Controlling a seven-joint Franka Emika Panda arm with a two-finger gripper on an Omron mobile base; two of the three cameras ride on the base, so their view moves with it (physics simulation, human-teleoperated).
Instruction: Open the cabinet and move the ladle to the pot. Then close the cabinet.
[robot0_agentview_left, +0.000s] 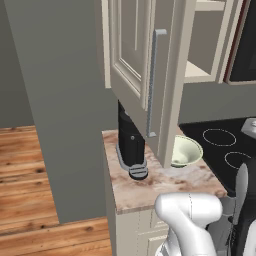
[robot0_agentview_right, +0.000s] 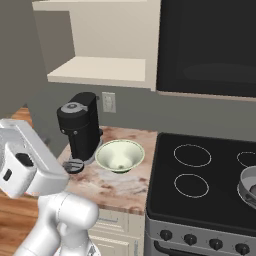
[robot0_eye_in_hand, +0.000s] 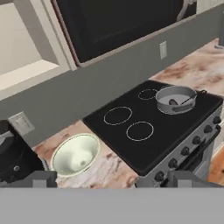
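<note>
The cream-white cabinet's door (robot0_agentview_left: 135, 55) stands swung open, its grey bar handle (robot0_agentview_left: 152, 82) facing the left base camera. The bare cabinet shelf (robot0_agentview_right: 100, 70) shows inside. On the black stove's far right burner sits the grey pot (robot0_eye_in_hand: 176, 98). The ladle (robot0_eye_in_hand: 189, 99) lies in it, with its dark handle leaning over the right rim. The pot's rim (robot0_agentview_right: 248, 186) also shows at the right edge of the right base view. My gripper (robot0_eye_in_hand: 112, 180) is open, nothing between its fingertips (robot0_eye_in_hand: 41, 179). It hangs in front of the counter, well apart from pot and cabinet.
A pale green bowl (robot0_agentview_right: 120, 155) and a black coffee machine (robot0_agentview_right: 80, 125) stand on the marble counter (robot0_agentview_left: 165, 182) left of the stove (robot0_agentview_right: 200, 185). A black microwave (robot0_agentview_right: 210, 45) hangs above the stove. The open door overhangs the counter.
</note>
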